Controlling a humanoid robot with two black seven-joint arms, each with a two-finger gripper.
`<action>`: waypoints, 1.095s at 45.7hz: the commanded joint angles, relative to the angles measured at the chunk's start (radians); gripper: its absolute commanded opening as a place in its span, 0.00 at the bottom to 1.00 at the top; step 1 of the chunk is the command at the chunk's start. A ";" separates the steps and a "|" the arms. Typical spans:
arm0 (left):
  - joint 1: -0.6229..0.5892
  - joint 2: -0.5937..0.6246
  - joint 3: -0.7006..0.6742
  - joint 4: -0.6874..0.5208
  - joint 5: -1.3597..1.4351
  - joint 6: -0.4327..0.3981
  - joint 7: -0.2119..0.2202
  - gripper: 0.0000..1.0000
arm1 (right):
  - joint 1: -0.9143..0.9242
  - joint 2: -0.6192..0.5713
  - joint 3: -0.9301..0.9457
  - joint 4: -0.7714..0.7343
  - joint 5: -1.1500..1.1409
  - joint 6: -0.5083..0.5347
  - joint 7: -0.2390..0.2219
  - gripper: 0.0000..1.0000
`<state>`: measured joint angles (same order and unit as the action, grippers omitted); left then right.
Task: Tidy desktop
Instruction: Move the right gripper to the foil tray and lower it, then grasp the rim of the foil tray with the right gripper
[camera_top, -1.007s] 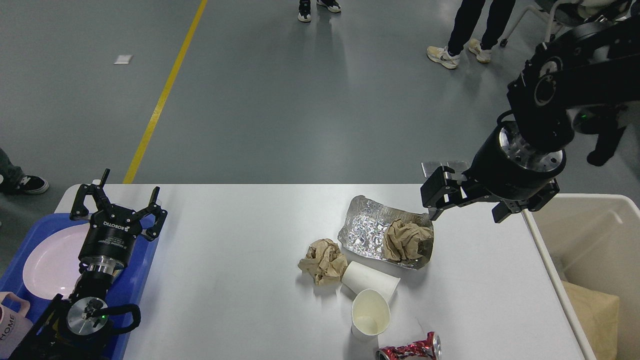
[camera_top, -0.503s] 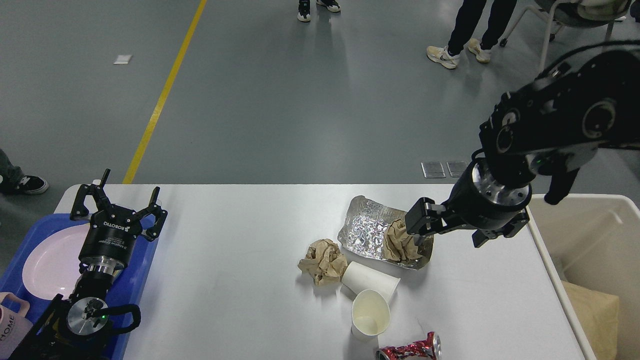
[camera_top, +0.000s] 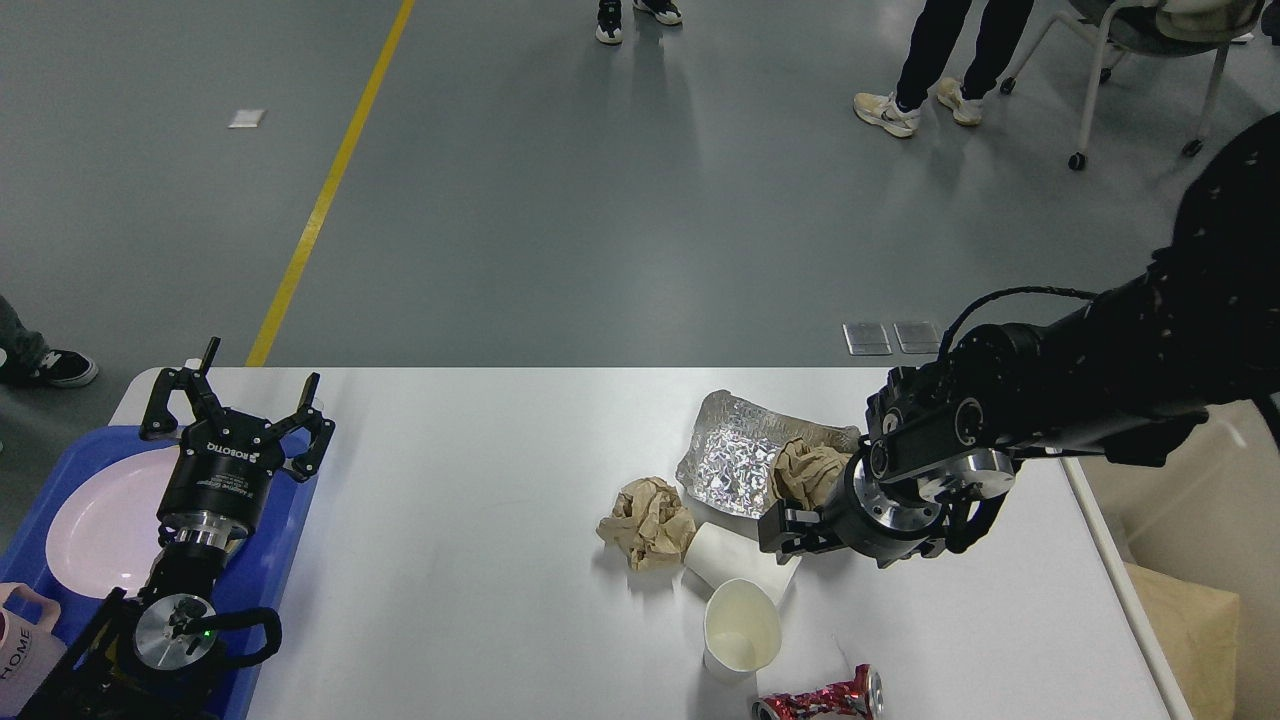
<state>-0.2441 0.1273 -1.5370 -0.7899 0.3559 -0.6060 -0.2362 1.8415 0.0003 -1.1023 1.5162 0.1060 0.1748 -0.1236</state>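
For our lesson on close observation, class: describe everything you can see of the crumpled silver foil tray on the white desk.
The foil tray is shiny, silver and badly crumpled, its far rim bent upward. It lies on the desktop, right of centre. A wad of brown paper sits in its right end. The right pincer overlaps its near right corner in the view and hides that part, so contact cannot be judged. A tipped white paper cup lies just in front of it.

"ROBOTIQ" on the left gripper (camera_top: 236, 415); "HOME" on the pink mug (camera_top: 22, 655).
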 joint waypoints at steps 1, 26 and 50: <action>0.000 0.002 0.000 0.000 0.000 0.000 0.000 0.97 | -0.096 0.001 -0.025 -0.158 0.030 -0.031 -0.001 1.00; 0.000 0.000 0.000 0.000 0.000 -0.001 0.000 0.97 | -0.476 0.001 -0.064 -0.608 0.066 -0.035 0.001 0.98; 0.000 0.002 0.000 0.000 0.000 0.000 0.000 0.97 | -0.487 -0.055 -0.062 -0.623 0.069 -0.035 0.001 0.98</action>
<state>-0.2439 0.1275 -1.5370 -0.7900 0.3559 -0.6064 -0.2362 1.3708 -0.0634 -1.1655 0.8986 0.1732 0.1469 -0.1227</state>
